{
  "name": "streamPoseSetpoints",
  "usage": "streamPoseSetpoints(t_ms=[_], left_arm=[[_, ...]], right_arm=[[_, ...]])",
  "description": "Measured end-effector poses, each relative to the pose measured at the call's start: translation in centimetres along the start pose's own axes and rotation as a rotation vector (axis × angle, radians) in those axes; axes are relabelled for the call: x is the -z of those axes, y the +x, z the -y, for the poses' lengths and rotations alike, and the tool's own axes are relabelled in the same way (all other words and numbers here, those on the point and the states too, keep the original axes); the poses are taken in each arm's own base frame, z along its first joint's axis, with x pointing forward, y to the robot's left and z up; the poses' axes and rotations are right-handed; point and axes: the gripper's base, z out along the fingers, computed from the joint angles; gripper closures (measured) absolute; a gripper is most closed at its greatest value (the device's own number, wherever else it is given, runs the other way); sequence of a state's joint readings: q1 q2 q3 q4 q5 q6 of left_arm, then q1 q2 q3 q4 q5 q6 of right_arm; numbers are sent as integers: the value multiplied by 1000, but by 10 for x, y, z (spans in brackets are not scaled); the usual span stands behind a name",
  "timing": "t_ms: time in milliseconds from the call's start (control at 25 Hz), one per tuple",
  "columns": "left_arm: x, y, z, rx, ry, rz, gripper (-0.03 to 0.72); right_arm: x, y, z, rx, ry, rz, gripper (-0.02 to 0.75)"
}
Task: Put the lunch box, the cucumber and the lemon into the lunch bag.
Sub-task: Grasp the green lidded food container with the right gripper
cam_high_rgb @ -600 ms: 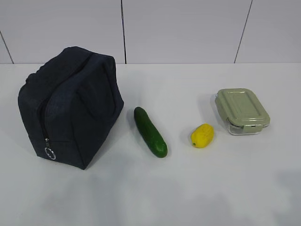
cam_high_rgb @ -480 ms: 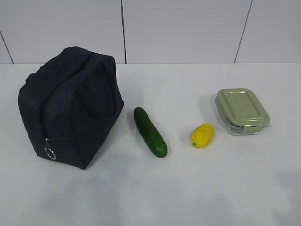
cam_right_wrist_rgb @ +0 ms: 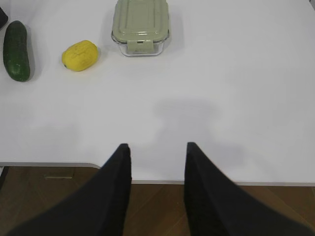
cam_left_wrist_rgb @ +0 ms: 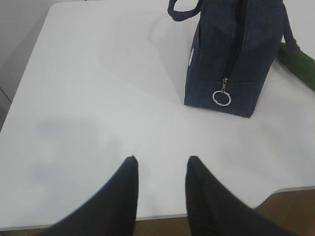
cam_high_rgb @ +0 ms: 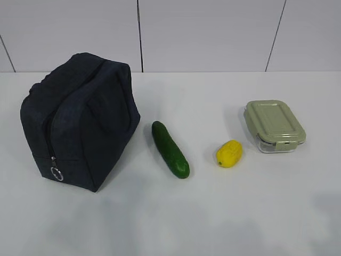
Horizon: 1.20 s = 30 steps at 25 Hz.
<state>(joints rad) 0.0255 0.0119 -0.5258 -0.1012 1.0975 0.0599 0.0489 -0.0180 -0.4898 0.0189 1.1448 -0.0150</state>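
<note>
The navy lunch bag stands zipped at the left of the white table, its silver ring pull at the front; it also shows in the left wrist view. The dark green cucumber lies to its right, then the yellow lemon and the sage-lidded lunch box. In the right wrist view the cucumber, lemon and lunch box lie far ahead. My left gripper and right gripper are open and empty at the table's front edge, out of the exterior view.
A white panelled wall runs behind the table. The table's front edge shows under my right gripper, with brown floor below it. The table's left corner shows in the left wrist view.
</note>
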Motion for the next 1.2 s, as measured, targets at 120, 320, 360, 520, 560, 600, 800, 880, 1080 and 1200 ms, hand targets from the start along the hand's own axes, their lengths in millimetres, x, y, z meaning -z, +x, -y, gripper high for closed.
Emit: streamPoseSetpoints(t_ms=[120,320,360,520,560,600,800,880,1080,1200], left_arm=[[0,0,0,0,0,0,453],[0,0,0,0,0,0,453],[0,0,0,0,0,0,453],[0,0,0,0,0,0,453],[0,0,0,0,0,0,453],[0,0,0,0,0,0,453],[0,0,0,0,0,0,453],[0,0,0,0,0,0,453],[0,0,0,0,0,0,453],[0,0,0,0,0,0,453]], right_arm=[[0,0,0,0,0,0,462],[0,0,0,0,0,0,462],[0,0,0,0,0,0,462],[0,0,0,0,0,0,462],[0,0,0,0,0,0,462],[0,0,0,0,0,0,462],[0,0,0,0,0,0,462],[0,0,0,0,0,0,462],[0,0,0,0,0,0,462],[0,0,0,0,0,-2,462]])
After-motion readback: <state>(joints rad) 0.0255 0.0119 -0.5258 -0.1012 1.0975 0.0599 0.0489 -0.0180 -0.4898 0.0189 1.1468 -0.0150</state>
